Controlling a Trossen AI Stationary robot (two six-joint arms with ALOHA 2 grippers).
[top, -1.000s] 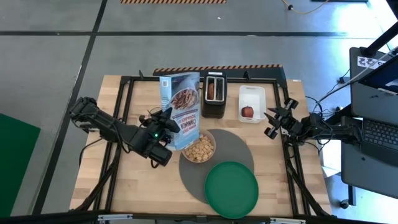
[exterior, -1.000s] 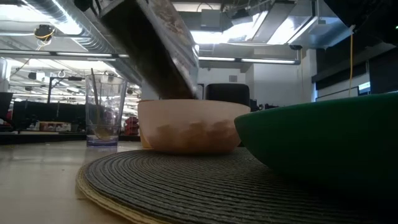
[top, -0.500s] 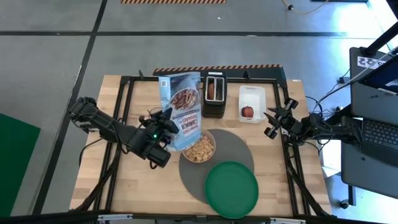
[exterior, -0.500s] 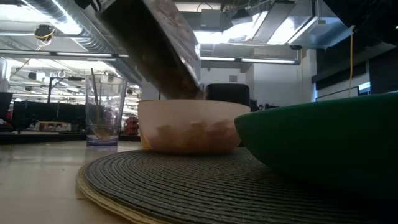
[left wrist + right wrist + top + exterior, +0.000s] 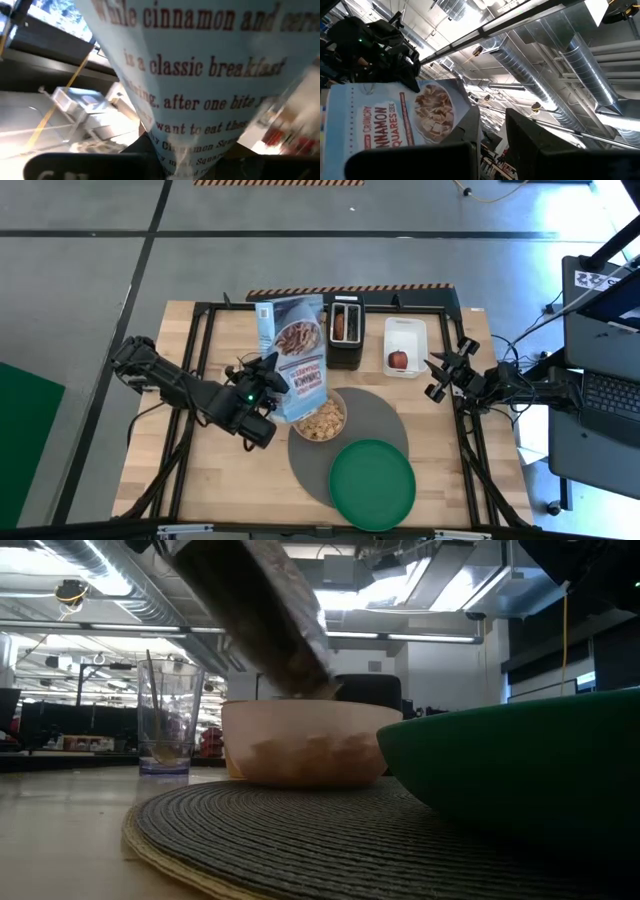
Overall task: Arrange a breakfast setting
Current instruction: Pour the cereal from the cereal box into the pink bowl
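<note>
Since the earlier frame the cereal box (image 5: pixel 293 355) has tipped back a little, its mouth slightly higher over the bowl (image 5: pixel 321 418).

High view: the left claw (image 5: pixel 262 385) pinches the box; the right claw (image 5: pixel 436 376) waits spread beside the tray (image 5: pixel 405 338). On the worktop (image 5: pixel 200 470): one placemat (image 5: pixel 385 420), one plate (image 5: pixel 372 483), one bowl holding cereal. One apple (image 5: pixel 398 359) and one bagel (image 5: pixel 340 326) are unplaced.

Low view: the glass (image 5: pixel 166 720) holds one spoon (image 5: pixel 153 705).

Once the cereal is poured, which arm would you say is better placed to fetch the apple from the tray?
Right, probably: the right gripper hovers open just beside the white tray holding the apple, while the left gripper holds the cereal box.
</note>
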